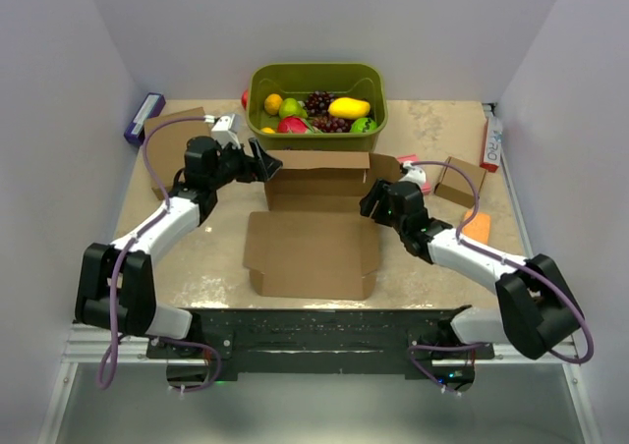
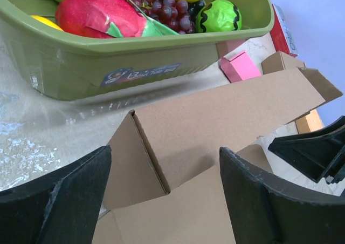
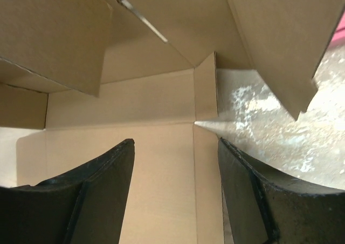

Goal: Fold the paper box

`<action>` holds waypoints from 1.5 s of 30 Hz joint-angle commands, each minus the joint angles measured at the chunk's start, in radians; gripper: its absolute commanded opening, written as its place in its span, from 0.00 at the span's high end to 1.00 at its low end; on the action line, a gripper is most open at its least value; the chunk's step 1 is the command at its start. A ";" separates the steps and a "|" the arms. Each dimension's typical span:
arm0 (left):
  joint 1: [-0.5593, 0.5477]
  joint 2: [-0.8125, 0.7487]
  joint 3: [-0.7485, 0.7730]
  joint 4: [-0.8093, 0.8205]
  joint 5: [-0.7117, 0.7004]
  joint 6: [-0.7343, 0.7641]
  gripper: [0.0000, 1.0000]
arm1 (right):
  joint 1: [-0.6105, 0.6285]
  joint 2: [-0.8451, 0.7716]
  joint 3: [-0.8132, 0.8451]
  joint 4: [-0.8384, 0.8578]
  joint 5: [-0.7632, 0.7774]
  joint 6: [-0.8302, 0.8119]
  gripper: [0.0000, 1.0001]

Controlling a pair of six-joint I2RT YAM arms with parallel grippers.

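A: What is counted on the table?

B: One paper box (image 1: pixel 313 252), one green tub (image 1: pixel 324 141) filled with fruit, one flat cardboard rectangle (image 1: pixel 169 135) and one small cardboard cube (image 1: pixel 460 181) are counted. Two grippers are seen, one on each arm.

A: How is the box described?

B: Plain brown corrugated card is seen, with no print. A wide panel is laid flat on the near side. The far wall is raised upright, and a side flap is turned in at each end. A narrow slot is shown in one panel in the right wrist view.

A: Where is it placed?

B: It is set at the middle of the table, just near of the tub and between the two arms. The rectangle is left at the far left and the cube at the far right, both apart from it.

A: And the grippers?

B: The left gripper (image 1: pixel 265 161) is held at the far left corner of the box. Its fingers are spread wide and nothing is gripped; in its wrist view that upright corner is framed between them. The right gripper (image 1: pixel 373 202) is held over the box's right edge, where the flat panel meets the raised part. Its fingers are likewise parted, and nothing is clamped. Whether card is touched by either cannot be told.
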 commanded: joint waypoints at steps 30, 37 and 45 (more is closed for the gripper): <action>0.009 0.054 0.002 0.056 0.038 -0.009 0.43 | -0.058 0.276 0.076 0.319 -0.143 -0.123 0.68; 0.007 0.067 0.003 0.066 0.047 -0.017 0.46 | -0.049 0.290 0.076 0.340 -0.138 -0.145 0.69; 0.007 0.067 0.003 0.065 0.044 -0.014 0.46 | -0.021 0.230 0.061 0.277 -0.016 -0.137 0.66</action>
